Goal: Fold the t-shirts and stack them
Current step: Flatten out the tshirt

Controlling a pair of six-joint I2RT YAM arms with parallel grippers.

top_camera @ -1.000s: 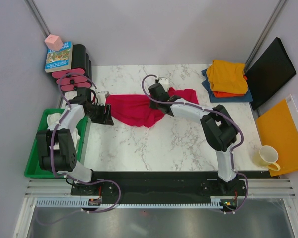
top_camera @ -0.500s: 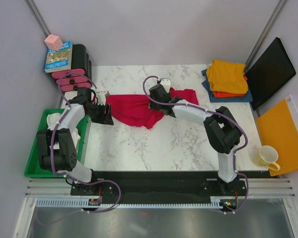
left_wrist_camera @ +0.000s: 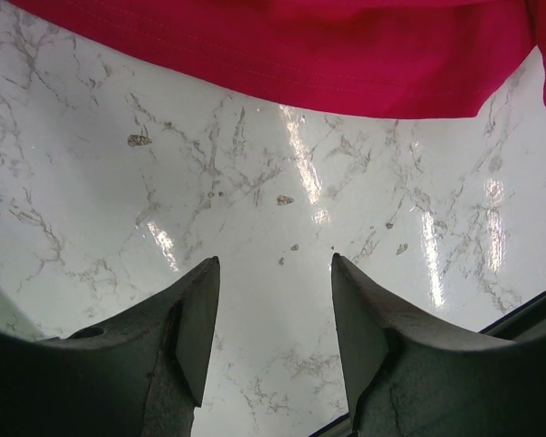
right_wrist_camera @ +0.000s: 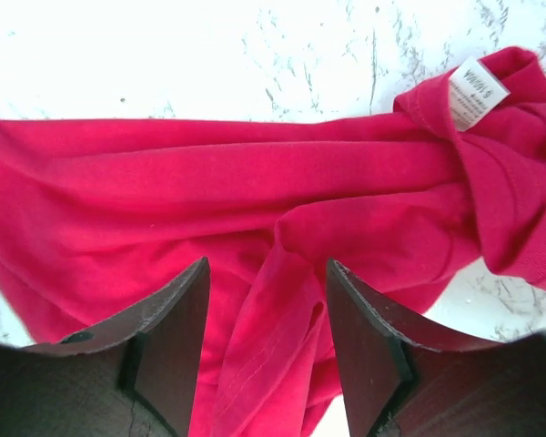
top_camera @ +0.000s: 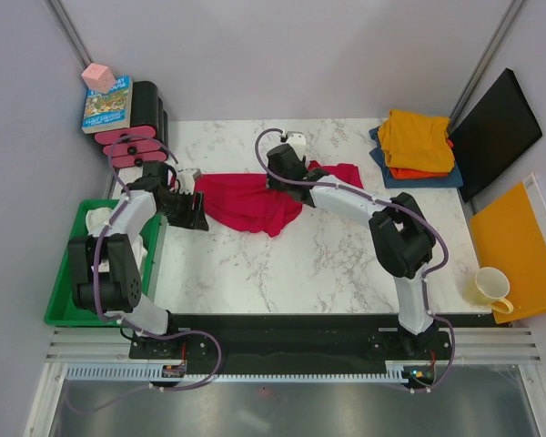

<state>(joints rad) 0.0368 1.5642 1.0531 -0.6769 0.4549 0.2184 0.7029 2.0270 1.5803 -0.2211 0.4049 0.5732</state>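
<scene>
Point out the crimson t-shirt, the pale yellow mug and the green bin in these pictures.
crimson t-shirt point(top_camera: 246, 202), top external view, middle of the spread cloth.
pale yellow mug point(top_camera: 490, 285), top external view, its open mouth.
green bin point(top_camera: 56, 309), top external view, near-left wall.
</scene>
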